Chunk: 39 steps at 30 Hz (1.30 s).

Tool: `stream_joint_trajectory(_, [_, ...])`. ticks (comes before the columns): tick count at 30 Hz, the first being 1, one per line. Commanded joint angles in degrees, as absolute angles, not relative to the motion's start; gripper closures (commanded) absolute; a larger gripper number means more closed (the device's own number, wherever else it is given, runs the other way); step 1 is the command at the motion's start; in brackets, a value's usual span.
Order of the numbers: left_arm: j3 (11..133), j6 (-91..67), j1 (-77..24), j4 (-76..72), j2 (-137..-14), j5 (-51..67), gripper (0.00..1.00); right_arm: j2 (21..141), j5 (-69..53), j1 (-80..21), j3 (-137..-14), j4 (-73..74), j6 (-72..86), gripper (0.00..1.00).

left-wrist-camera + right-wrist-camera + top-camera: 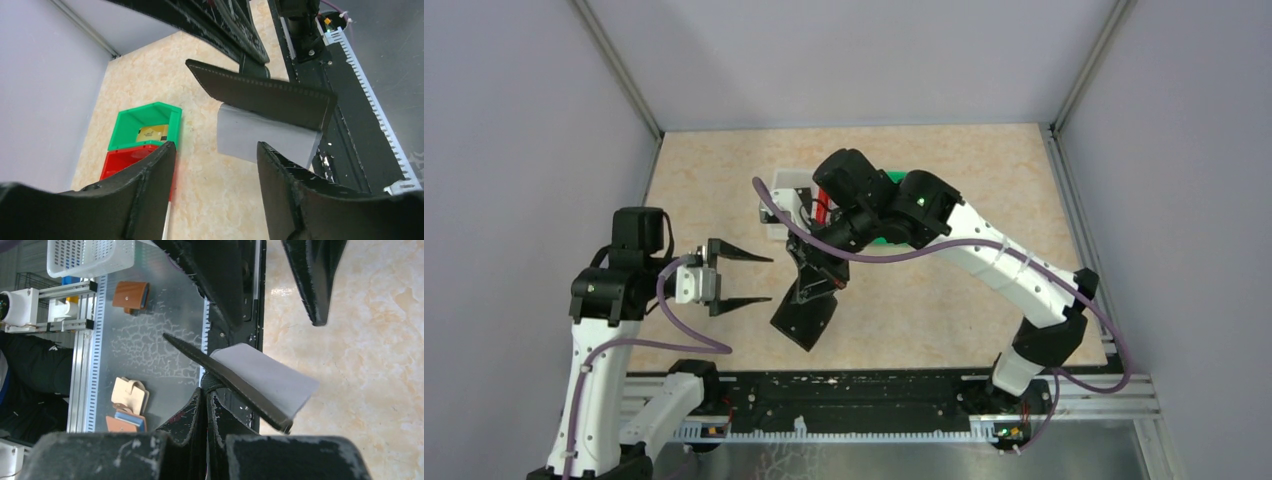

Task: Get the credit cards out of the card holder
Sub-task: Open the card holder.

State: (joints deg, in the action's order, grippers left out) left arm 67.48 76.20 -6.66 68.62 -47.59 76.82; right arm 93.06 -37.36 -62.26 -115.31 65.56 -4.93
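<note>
My right gripper [207, 396] is shut on the strap of the black card holder [805, 312], which hangs tilted above the table near the front middle. A silvery grey credit card [265, 139] sticks out from under the holder's flap [260, 92]; the right wrist view shows the same grey card [272, 377]. Just left of the holder, my left gripper [769, 279] is open with nothing between its fingers [150, 190]. The grey card's edge lies just beyond their tips. A gold card [150, 134] lies in the green bin [125, 122].
A red bin [122, 161] adjoins the green one, and a white bin [784, 190] stands behind the right arm. The black rail [844, 400] runs along the near edge. Off the table lie brown [131, 294] and cream [129, 395] wallets and a white basket [90, 257].
</note>
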Motion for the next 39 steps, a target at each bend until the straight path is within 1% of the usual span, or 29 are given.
stream_joint_trajectory(1, [65.8, 72.5, -6.7, 65.7, -46.1, 82.0, 0.26, 94.3, -41.6, -63.8, -120.1, 59.3, -4.9, 1.00])
stream_joint_trajectory(4, [63.3, 70.2, -6.7, 65.2, -44.9, 81.9, 0.16, 97.1, -42.8, -64.8, -122.8, 59.4, -4.7, 1.00])
stream_joint_trajectory(10, [62.3, 67.8, -6.7, 65.2, -44.5, 83.4, 0.01, 102.0, -43.6, -66.9, -129.0, 61.3, -4.9, 1.00])
stream_joint_trajectory(20, [62.8, 60.7, -6.7, 64.6, -44.7, 86.3, 0.02, 102.5, -44.3, -67.4, -129.6, 60.4, -4.5, 1.00])
stream_joint_trajectory(23, [62.9, 59.4, -6.7, 65.2, -45.7, 87.6, 0.12, 102.3, -44.4, -67.4, -129.6, 60.1, -4.4, 1.00])
stream_joint_trajectory(25, [63.6, 60.0, -6.7, 66.6, -46.7, 88.5, 0.25, 102.1, -44.5, -67.4, -129.6, 59.7, -4.3, 1.00])
stream_joint_trajectory(29, [65.2, 61.2, -6.7, 69.0, -47.9, 90.9, 0.55, 101.8, -44.4, -67.4, -129.5, 59.6, -4.3, 1.00])
stream_joint_trajectory(30, [65.6, 60.5, -6.7, 69.0, -48.0, 91.2, 0.57, 101.7, -44.3, -67.4, -129.5, 59.6, -4.4, 1.00])
stream_joint_trajectory(32, [66.2, 59.4, -6.7, 68.9, -47.9, 91.4, 0.54, 101.6, -44.1, -67.4, -129.5, 59.8, -4.5, 1.00])
stream_joint_trajectory(36, [66.2, 57.8, -6.7, 68.7, -47.2, 91.6, 0.51, 100.5, -42.5, -67.3, -129.3, 60.1, -5.3, 1.00])
stream_joint_trajectory(37, [66.2, 57.3, -6.7, 68.7, -47.1, 91.7, 0.47, 100.1, -42.2, -67.3, -129.0, 59.8, -5.4, 1.00])
stream_joint_trajectory(38, [66.1, 56.8, -6.7, 68.6, -46.9, 91.8, 0.40, 99.5, -42.2, -67.3, -128.6, 59.4, -5.3, 1.00])
stream_joint_trajectory(39, [66.1, 56.5, -6.7, 68.7, -46.7, 92.2, 0.30, 99.0, -42.1, -67.3, -128.1, 59.0, -5.3, 1.00])
